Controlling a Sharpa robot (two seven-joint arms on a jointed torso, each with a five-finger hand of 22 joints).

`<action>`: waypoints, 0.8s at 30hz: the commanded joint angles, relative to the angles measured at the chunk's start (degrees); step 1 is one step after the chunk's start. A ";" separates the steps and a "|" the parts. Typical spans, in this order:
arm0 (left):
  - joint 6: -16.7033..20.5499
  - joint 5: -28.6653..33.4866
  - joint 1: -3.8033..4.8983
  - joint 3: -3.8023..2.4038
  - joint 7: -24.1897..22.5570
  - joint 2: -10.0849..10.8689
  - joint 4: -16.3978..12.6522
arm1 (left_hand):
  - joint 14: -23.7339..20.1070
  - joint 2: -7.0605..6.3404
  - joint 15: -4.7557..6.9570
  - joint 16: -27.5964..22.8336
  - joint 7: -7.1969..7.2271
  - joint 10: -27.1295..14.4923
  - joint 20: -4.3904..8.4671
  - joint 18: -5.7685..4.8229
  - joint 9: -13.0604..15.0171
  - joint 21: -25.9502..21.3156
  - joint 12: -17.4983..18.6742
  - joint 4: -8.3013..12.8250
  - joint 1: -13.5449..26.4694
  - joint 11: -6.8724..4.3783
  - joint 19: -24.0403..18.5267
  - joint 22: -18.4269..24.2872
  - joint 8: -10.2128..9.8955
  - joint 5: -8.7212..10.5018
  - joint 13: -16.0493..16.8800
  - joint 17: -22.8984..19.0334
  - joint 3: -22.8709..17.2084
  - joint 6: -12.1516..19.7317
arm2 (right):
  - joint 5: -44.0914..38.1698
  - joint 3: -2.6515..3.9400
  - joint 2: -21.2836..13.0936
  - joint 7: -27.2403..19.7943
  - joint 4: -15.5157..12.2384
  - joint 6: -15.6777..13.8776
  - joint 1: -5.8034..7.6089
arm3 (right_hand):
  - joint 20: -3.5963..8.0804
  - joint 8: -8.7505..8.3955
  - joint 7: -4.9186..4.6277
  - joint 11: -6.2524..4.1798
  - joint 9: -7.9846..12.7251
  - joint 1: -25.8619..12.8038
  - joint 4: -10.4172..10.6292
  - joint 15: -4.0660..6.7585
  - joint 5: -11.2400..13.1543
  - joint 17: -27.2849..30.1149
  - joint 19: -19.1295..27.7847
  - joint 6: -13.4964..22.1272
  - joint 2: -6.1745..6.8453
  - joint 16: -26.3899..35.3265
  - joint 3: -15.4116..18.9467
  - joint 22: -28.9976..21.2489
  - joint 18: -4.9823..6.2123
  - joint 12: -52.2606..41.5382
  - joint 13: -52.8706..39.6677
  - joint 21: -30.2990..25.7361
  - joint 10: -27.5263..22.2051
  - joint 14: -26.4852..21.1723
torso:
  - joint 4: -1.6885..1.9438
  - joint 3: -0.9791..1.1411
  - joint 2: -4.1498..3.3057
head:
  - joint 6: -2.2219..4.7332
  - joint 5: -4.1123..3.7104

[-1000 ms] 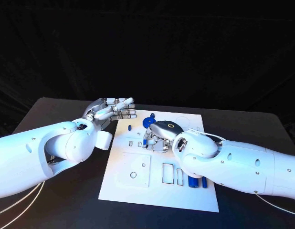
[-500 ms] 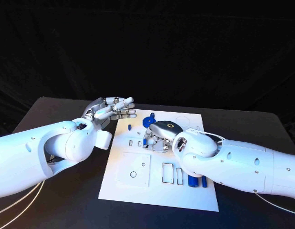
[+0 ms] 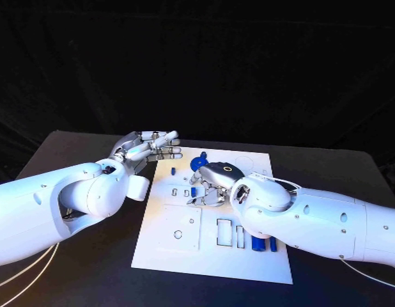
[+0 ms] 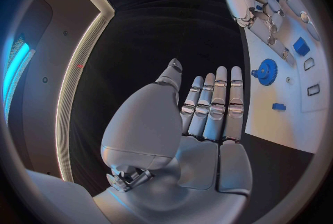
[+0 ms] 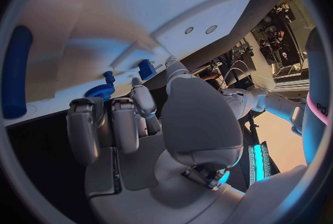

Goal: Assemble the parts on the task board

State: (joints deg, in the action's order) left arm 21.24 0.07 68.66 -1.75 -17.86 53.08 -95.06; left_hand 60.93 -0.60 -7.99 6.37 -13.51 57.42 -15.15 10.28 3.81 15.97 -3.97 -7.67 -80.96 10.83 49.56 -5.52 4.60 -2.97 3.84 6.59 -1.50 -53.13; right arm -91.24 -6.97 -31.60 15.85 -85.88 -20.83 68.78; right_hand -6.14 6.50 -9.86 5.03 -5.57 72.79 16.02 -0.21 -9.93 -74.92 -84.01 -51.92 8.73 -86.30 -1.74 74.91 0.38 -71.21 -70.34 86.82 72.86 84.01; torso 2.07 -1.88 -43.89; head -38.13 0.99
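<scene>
I see the white task board lying in the middle of the black table. My left hand hovers at the board's far left corner, palm sideways, fingers straight and side by side, with nothing in it; the left wrist view shows that open palm beside the board's edge. My right hand is down over the middle of the board, fingers curled toward the surface. I cannot tell whether it has hold of anything: the wrist view shows its fingers bent close to the board with no part plainly between them. A blue gear sits on the board just beyond the right hand, toward the far edge; it also shows in the left wrist view. A small blue block lies near the gear. At the near right of the board, a blue peg lies beside the right forearm.
</scene>
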 commanded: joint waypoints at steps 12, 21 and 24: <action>-5.50 -10.67 0.09 -0.02 10.10 -0.87 3.33 | 15.47 0.60 5.95 11.17 4.31 14.27 4.66 0.43 1.34 7.49 -6.66 0.18 -0.26 -5.70 11.00 -3.13 3.20 -0.30 3.01 6.57 -1.80 -7.58 | 15.09 0.84 -10.94 -7.43 -8.99 -6.65 3.21 | -0.29 1.83 0.78 -0.66 -0.42 4.77 -0.13 0.08 -4.79 -2.54 -0.44 -2.13 -2.71 2.56 0.29 9.45 1.91 -0.25 0.08 -5.03 -0.38 2.87 | -0.92 0.62 1.12 | 0.65 -0.30; -15.31 -28.60 2.24 -0.01 26.59 -3.04 7.56 | 22.19 -1.02 10.23 54.66 7.58 17.89 11.35 0.20 6.45 23.60 -21.93 -4.98 6.60 -10.06 19.72 -12.36 7.10 -0.93 16.29 44.83 1.38 -11.29 | 25.92 0.96 -21.17 -8.30 -12.39 -3.56 6.61 | 0.36 3.70 1.63 -1.42 -1.27 3.91 0.13 0.75 -5.71 -2.42 -0.35 -4.17 -3.27 2.88 1.41 9.21 1.97 -0.64 -0.12 -5.51 0.04 2.90 | -1.45 1.04 2.82 | -0.17 0.67; -16.20 -36.80 2.80 -0.01 32.78 -4.58 8.84 | 24.70 -0.79 10.82 70.55 8.29 15.98 12.47 -0.35 8.75 31.71 -26.74 -5.39 6.34 -10.41 22.48 -19.01 8.85 -0.31 20.78 64.20 1.63 -11.21 | 27.23 0.96 -22.93 -8.31 -12.35 -3.31 6.91 | 0.43 3.86 1.70 -1.48 -1.37 3.79 0.17 0.81 -5.74 -2.40 -0.36 -4.27 -3.40 2.91 1.54 9.21 1.96 -0.68 -0.13 -5.53 0.08 2.91 | -1.32 1.21 3.19 | -0.51 0.71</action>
State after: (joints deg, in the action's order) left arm 10.24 -23.93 71.25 -1.76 4.65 48.94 -86.65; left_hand 83.81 -1.52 2.78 74.82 -5.51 73.79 -2.85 10.27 12.19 46.47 -29.91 -12.84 -74.75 0.58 71.60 -23.72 13.21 -3.37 23.86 68.33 0.14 -64.61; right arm -68.99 -6.01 -54.32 9.09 -98.01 -25.74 75.62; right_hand -6.10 10.17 -8.17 4.08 -6.86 76.84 16.13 0.25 -15.42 -74.91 -84.01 -55.90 5.52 -83.77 -0.56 74.93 1.27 -71.68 -70.40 81.66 72.98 84.00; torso 0.72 -0.93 -41.37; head -38.33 1.63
